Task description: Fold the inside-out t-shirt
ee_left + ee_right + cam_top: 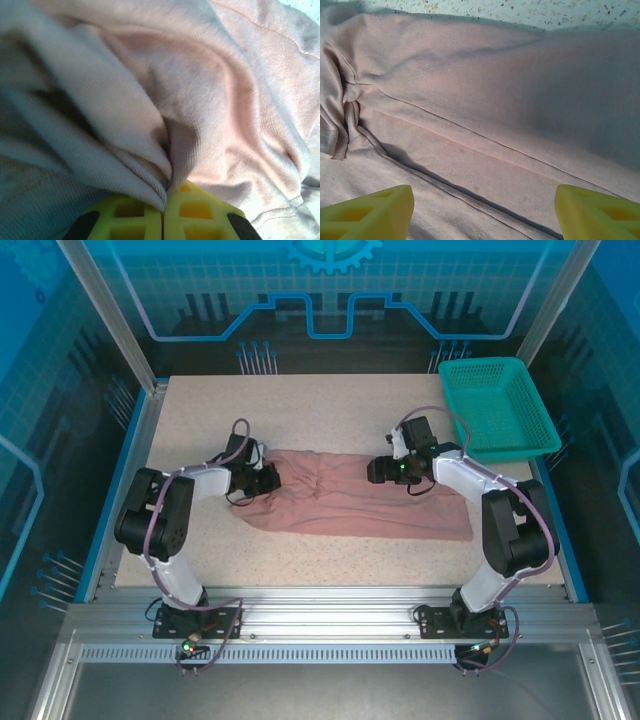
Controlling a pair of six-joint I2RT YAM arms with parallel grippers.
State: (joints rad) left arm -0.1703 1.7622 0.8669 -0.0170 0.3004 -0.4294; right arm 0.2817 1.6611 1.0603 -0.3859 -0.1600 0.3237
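Observation:
The inside-out t-shirt [350,498] lies as a long, wrinkled salmon-pink band across the middle of the table. My left gripper [266,478] sits at its left end, shut on a bunched ribbed fold of the t-shirt [150,170]; the yellow fingers [200,210] meet with the cloth pinched between them. My right gripper [382,471] hovers over the shirt's upper right part, open. Its yellow fingertips [375,207] stand wide apart just above flat cloth with seams [485,145], nothing between them.
A teal mesh basket [497,408] stands at the back right corner of the table. Speckled tabletop [300,400] lies behind the shirt and in front of it. Aluminium frame posts [100,310] rise at the sides.

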